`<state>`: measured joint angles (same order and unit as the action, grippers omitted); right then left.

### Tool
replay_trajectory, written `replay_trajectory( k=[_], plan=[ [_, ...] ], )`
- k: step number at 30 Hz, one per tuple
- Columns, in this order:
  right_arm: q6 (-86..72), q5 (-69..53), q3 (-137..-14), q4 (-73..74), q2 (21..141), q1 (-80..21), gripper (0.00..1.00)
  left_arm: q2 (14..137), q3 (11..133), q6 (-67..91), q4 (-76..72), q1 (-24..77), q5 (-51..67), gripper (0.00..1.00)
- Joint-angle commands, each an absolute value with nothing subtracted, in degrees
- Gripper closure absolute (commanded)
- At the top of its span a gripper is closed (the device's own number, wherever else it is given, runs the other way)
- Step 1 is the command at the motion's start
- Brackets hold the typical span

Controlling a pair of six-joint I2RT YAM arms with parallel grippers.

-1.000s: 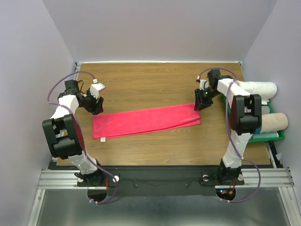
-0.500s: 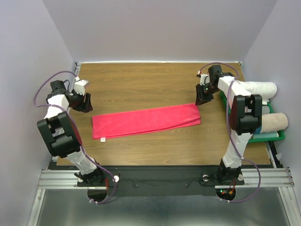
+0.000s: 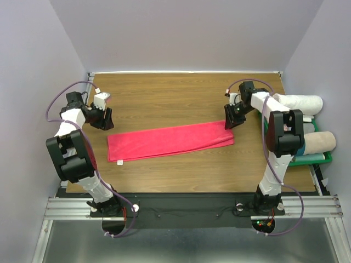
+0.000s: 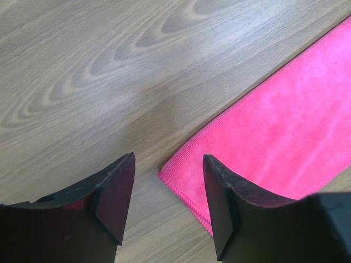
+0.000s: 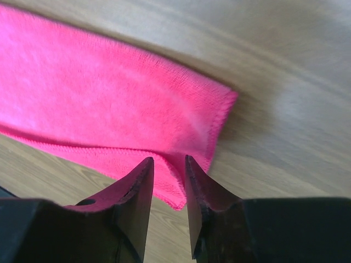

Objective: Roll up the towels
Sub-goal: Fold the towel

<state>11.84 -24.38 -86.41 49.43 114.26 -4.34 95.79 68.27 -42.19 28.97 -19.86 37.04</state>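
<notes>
Towel (image 3: pixel 170 141) corners sat close to both pincers. The left gripper (image 4: pixel 168 160) hung with its jaws wide apart and empty, over bare table (image 4: pixel 109 66) just at the cloth's far left corner. The right gripper (image 5: pixel 168 161) stood over the opposite far corner, its jaws only a narrow slit apart, and nothing looked pinched between them. The pinkish-red cloth lay flat as a long folded strip across the middle of the wooden top, with a white tag (image 3: pixel 119 161) at its near left corner. It looked light, limp and thin, likely to sag and bunch unless both corners of one short end were taken together. Other rolls (image 3: pixel 299 102) lay in a green bin (image 3: pixel 315 159) at the right.
</notes>
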Motion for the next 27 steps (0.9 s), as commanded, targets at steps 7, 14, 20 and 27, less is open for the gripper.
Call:
replay_trajectory(
  k=[7,14,20,27],
  plan=[
    [14.85,-25.66,-82.53,51.42,113.21,-5.54,0.72,94.22,68.64,-42.63,29.36,-19.60,38.06,0.37],
    [17.57,-21.89,-80.07,54.05,107.50,-5.54,0.99,94.48,68.82,-42.36,28.65,-19.51,38.23,0.37],
    [22.05,-20.30,-76.56,57.04,103.36,-5.45,0.86,94.22,68.91,-42.63,28.83,-19.51,37.79,0.37],
    [29.34,-24.17,-77.16,63.71,102.39,-5.62,0.56,93.87,68.99,-42.98,29.62,-19.51,37.01,0.37]
  ],
)
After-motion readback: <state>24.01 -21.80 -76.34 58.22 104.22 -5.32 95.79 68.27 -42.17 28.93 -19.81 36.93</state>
